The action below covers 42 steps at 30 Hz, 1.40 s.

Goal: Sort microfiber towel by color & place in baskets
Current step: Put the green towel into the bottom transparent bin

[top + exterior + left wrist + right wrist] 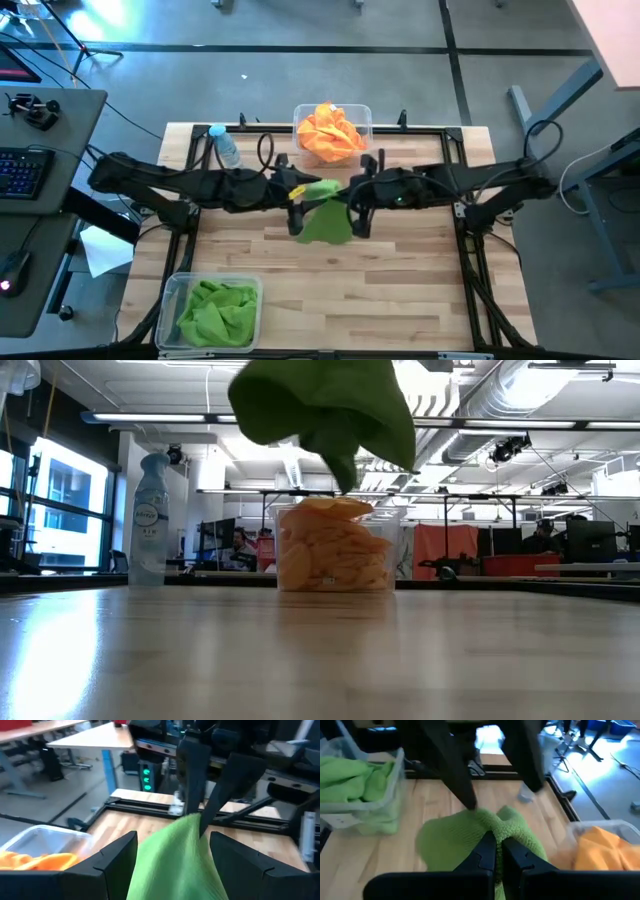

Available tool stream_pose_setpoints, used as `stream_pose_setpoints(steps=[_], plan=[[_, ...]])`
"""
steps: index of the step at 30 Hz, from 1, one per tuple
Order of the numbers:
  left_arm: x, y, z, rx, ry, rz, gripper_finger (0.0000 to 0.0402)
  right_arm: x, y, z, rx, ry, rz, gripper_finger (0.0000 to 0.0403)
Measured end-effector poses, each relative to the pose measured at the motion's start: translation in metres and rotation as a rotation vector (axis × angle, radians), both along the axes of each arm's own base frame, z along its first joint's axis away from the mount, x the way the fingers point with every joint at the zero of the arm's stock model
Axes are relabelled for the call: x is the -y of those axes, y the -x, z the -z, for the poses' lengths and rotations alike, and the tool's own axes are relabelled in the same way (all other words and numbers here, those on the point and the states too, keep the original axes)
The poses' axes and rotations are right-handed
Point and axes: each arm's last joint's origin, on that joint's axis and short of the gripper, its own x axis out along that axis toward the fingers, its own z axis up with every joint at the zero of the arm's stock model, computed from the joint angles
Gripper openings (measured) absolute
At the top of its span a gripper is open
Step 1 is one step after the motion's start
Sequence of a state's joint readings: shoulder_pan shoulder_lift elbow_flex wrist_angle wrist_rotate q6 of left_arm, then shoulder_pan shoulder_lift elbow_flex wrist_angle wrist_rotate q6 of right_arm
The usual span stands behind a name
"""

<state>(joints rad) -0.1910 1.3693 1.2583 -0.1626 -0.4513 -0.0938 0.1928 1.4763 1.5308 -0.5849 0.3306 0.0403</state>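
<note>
while the right gripper (496,851) pinches a green towel (325,217) above mid-table, its fingers clamped on a fold, the left gripper (172,851) stands spread wide around the cloth; orange towels (331,131) fill the far basket (364,115); green ones (214,310) fill the near basket (176,287)

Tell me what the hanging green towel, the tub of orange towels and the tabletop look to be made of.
green towel: soft looped or napped fabric, matte; its nubby surface shows where the right gripper pinches it, likely microfiber.
tub: clear, colourless plastic, glossy; the orange towels show through its walls.
tabletop: pale wood strips, smooth with a slight sheen; probably butcher block or laminate.
</note>
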Motion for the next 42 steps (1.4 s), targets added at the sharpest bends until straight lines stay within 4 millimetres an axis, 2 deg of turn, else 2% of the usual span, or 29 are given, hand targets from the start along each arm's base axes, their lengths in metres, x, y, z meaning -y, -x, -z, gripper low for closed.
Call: stream_pose_setpoints(steps=[7, 12, 17, 21, 27, 28, 32, 36, 42], plan=[[0.007, -0.009, 0.01, -0.026, 0.077, 0.115, 0.0239, -0.005, -0.012, -0.01, 0.071, 0.048, -0.055, 0.0], [0.011, -0.014, 0.016, -0.045, 0.076, 0.124, 0.0239, -0.009, -0.016, -0.017, 0.14, 0.055, -0.175, 0.0], [0.012, -0.015, 0.018, -0.048, 0.105, 0.114, 0.0234, -0.009, -0.016, -0.018, 0.147, 0.054, -0.181, 0.0], [0.011, -0.014, 0.019, -0.06, 0.106, 0.109, 0.0185, -0.009, -0.016, -0.017, 0.144, 0.054, -0.18, 0.0], [0.011, -0.013, 0.021, -0.088, 0.104, 0.109, 0.0029, -0.007, -0.016, -0.016, 0.135, 0.044, -0.158, 0.0001], [0.011, -0.011, 0.02, -0.089, 0.109, 0.107, 0.0015, -0.007, -0.015, -0.015, 0.129, 0.052, -0.148, 0.0003], [0.008, -0.001, 0.012, -0.07, 0.142, 0.078, 0.0012, -0.005, -0.014, -0.013, 0.09, 0.125, -0.123, 0.002], [0.005, 0.015, 0.001, -0.067, 0.148, 0.042, 0.0004, -0.003, -0.01, -0.008, 0.029, 0.119, -0.073, 0.0051], [0.007, 0.034, -0.009, -0.05, 0.18, 0.003, 0.0002, 0.003, 0.01, 0.003, -0.17, 0.096, -0.045, 0.0105]])
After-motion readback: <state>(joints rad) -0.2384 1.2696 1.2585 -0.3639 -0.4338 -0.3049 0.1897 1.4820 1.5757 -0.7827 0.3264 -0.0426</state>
